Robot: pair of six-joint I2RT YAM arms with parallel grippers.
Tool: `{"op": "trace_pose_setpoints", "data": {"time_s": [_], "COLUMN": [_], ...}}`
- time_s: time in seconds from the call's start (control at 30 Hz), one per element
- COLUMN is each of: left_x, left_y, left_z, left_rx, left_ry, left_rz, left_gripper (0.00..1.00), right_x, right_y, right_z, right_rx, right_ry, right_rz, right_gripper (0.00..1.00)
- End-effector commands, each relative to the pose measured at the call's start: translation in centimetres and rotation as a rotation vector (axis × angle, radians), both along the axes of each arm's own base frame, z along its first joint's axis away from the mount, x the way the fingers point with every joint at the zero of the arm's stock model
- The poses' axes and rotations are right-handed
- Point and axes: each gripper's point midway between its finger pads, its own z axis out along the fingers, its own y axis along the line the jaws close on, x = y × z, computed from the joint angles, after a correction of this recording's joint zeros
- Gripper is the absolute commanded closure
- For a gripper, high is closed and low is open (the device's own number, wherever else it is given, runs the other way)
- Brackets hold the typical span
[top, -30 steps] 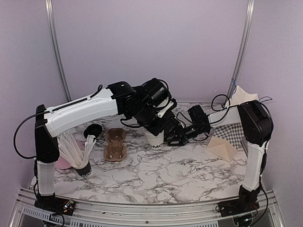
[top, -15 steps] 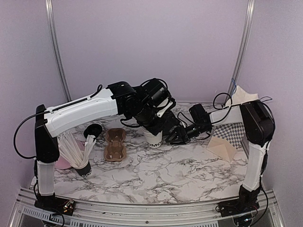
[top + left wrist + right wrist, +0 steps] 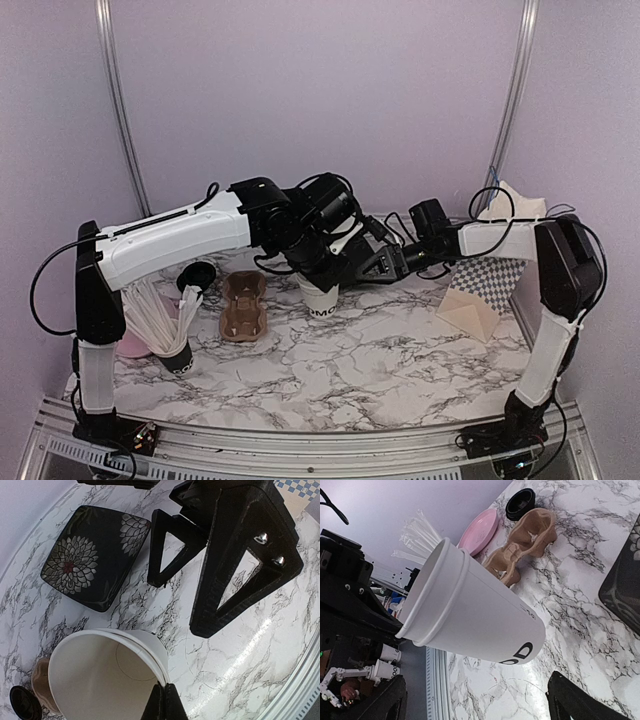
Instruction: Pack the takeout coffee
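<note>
A lidless white paper cup with dark lettering is held in the air above the middle of the table. My left gripper comes down from above and is shut on its rim. In the left wrist view the fingertips pinch the wall of the cup. The right wrist view shows the cup with a doubled rim, like two cups nested. My right gripper is open just right of the cup, apart from it. A black lid lies by the brown cup tray.
A black flowered square plate lies behind the cup. A black cup of white sticks and a pink plate sit at the left. A tan folded bag and checkered paper lie at the right.
My right gripper has opened wider and drawn back up and to the right. My left gripper still holds the cup's rim in about the same place.
</note>
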Motion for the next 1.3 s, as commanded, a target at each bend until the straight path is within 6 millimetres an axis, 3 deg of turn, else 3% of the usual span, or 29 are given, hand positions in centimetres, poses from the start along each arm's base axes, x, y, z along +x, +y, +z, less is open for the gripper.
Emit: {"op": "trace_pose_setpoints", "data": {"time_s": [0.0,0.3,0.77,0.93,1.17,1.27], "left_x": [-0.4,-1.2,-1.3,-0.5,-0.4,-0.4], "left_y": [-0.6,-1.2,-1.9,-1.2,-1.0,-1.0], "left_z": [-0.2,0.4,1.4,0.6,0.7,1.3], "left_rx": [-0.011,-0.051,-0.092,-0.047,-0.05,-0.067], "left_ry": [0.03,0.061,0.047,0.012,0.011,0.018], "left_rz": [-0.012,-0.037,-0.046,-0.014,-0.005,-0.013], "left_gripper": [1.0,1.0,1.0,1.0,1.0,1.0], "right_x": [-0.1,-0.2,1.5,1.2,0.2,-0.9], "right_y": [0.9,2.7,2.8,2.1,0.4,0.2], "right_z": [2.2,1.3,-4.3,-2.6,-0.1,0.8], "right_rx": [0.071,0.067,-0.074,-0.044,-0.082,-0.053], "right_ry": [0.024,0.089,0.188,0.138,-0.231,-0.332], "right_rz": [0.036,0.067,-0.018,0.004,0.048,0.091], "right_gripper": [0.05,0.1,0.16,0.15,0.25,0.24]}}
